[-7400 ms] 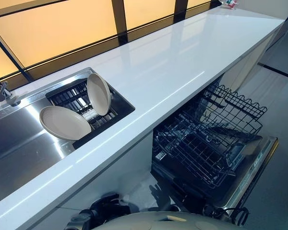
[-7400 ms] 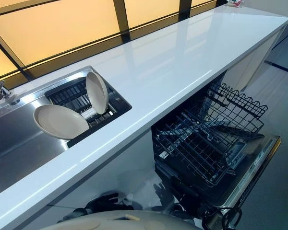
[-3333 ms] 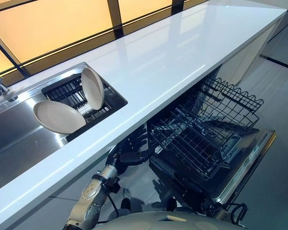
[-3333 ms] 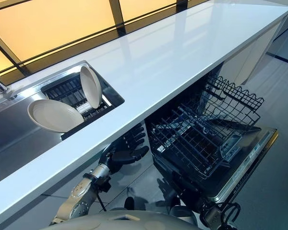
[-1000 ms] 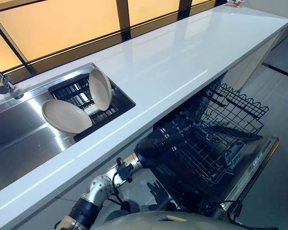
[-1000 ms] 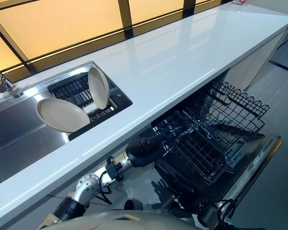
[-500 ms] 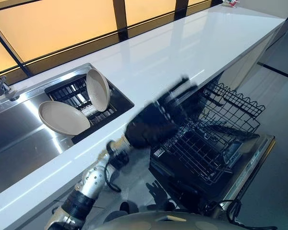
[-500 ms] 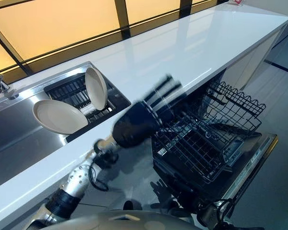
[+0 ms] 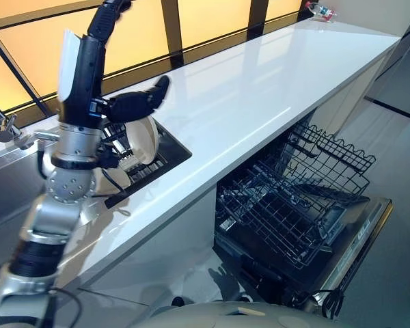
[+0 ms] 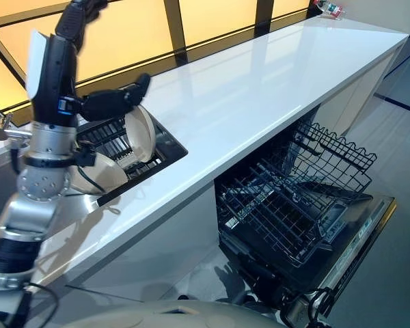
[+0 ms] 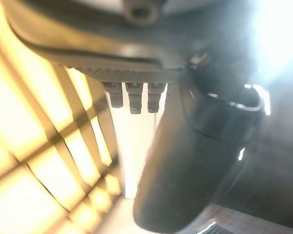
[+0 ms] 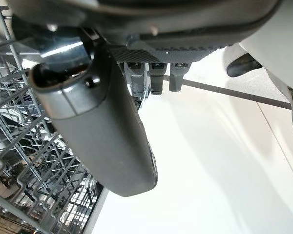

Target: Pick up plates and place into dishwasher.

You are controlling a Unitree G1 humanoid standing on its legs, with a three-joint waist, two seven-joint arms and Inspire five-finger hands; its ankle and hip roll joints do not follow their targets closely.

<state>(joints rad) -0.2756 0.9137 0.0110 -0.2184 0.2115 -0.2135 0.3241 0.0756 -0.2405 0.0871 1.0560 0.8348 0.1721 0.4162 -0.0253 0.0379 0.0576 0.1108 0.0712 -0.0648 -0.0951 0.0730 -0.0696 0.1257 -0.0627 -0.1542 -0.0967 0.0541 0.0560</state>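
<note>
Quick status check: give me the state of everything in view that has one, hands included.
left hand: raised above the sink rack, open, holding nothing
right hand: open, empty, beside the dishwasher rack
upright plate: standing on edge in the sink rack
dishwasher door: open
dishwasher rack: pulled out, no plates in it

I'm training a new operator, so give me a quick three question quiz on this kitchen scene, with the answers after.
1. True or false: the left hand, raised above the sink, holds a plate.
2. The dishwasher is: A) shut, B) open with its rack pulled out, C) open with plates loaded.
3. Fill in: the plates stand in a dark ____ inside the sink.

Key: 1 false, its fingers are straight and hold nothing. 2 B, the rack looks bare. 3 drying rack.
</note>
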